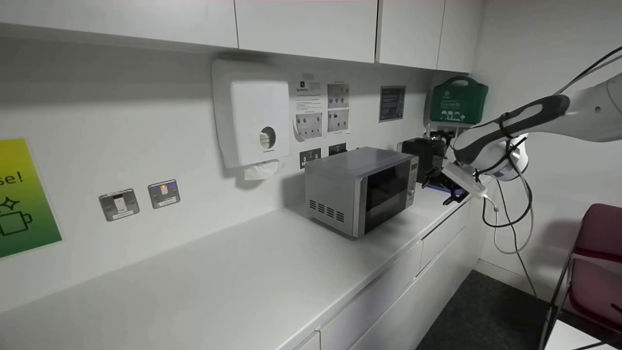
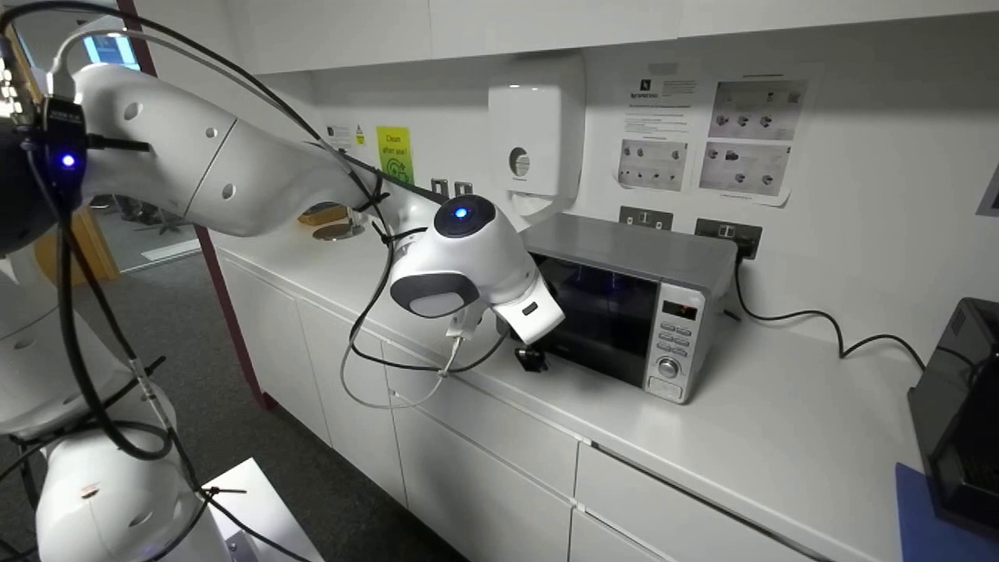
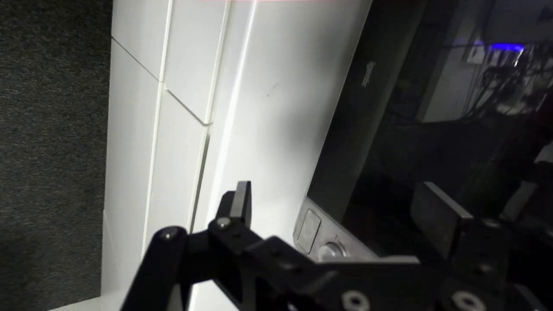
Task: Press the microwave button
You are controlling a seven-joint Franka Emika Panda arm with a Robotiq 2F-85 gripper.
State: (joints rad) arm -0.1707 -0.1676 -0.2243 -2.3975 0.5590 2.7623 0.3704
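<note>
The grey-silver microwave (image 1: 330, 189) stands on the white counter against the wall and shows in both exterior views (image 2: 640, 238). Its dark glass front faces the robot. The light panel (image 2: 675, 336) at one end carries a lit display, small buttons, a round knob (image 2: 668, 367) and a large rectangular button (image 2: 665, 388) at the bottom. In the wrist view the rectangular button (image 3: 309, 231) and knob (image 3: 330, 249) show between my fingers; the small buttons are hidden. My gripper (image 3: 339, 203) is open and empty, in front of the microwave and apart from it. It also shows in an exterior view (image 1: 444, 189).
The counter (image 1: 233, 277) runs along the wall, with cupboards (image 1: 311, 29) above. A paper towel dispenser (image 1: 260, 116) hangs on the wall. A black appliance (image 2: 964, 406) on a blue mat (image 2: 921, 507) stands beyond the panel end, with a cable (image 2: 812, 314) between. Loose cables hang from my arm.
</note>
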